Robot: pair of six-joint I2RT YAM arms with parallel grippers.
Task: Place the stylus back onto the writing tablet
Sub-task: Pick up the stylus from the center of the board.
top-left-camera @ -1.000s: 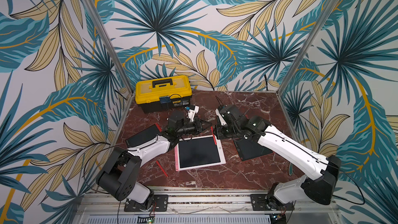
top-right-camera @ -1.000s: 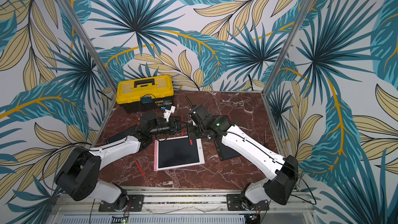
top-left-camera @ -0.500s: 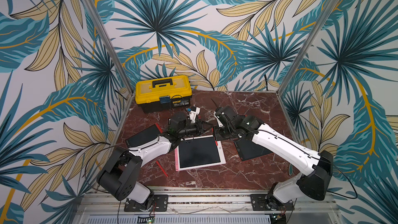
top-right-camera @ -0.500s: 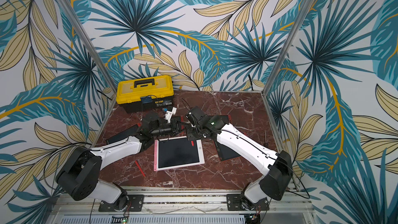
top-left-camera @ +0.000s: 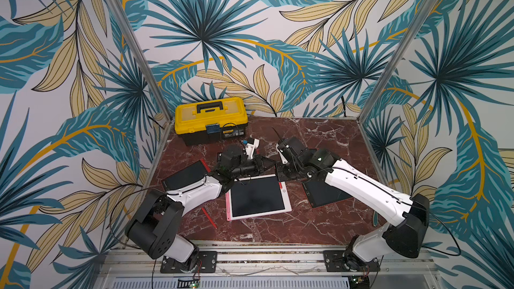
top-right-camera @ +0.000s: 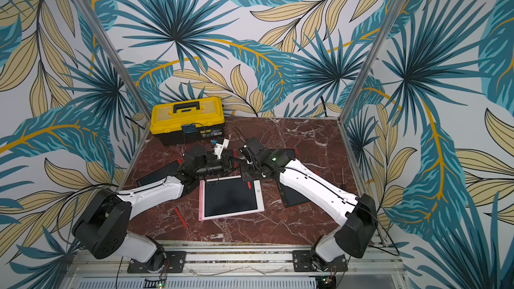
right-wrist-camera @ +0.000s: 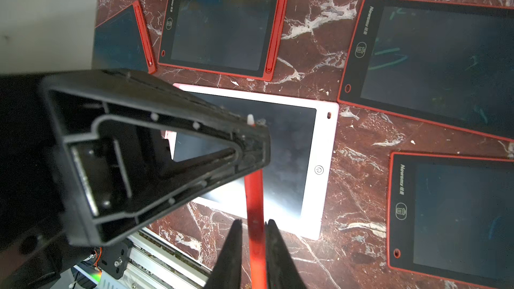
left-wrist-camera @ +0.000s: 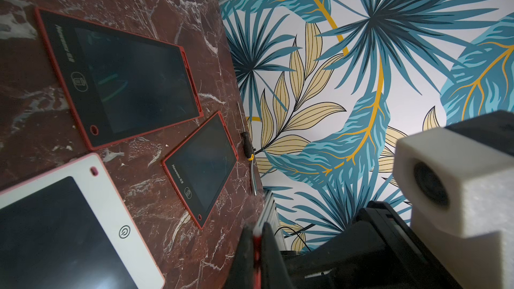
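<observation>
Hanging above the far edge of the white writing tablet (right-wrist-camera: 322, 148), which lay flat near the middle of the counter (top-left-camera: 319, 134), the red stylus (right-wrist-camera: 254, 198) was clamped in the left claw (left-wrist-camera: 257, 248), closed tight on it (a red sliver was seen between its fingers). The stylus's white tip was seen poking out past that claw. The right claw (right-wrist-camera: 254, 234) was drawn narrow around the stylus's other end, one finger on each side. Whether its pads pressed the shaft could not be told.
</observation>
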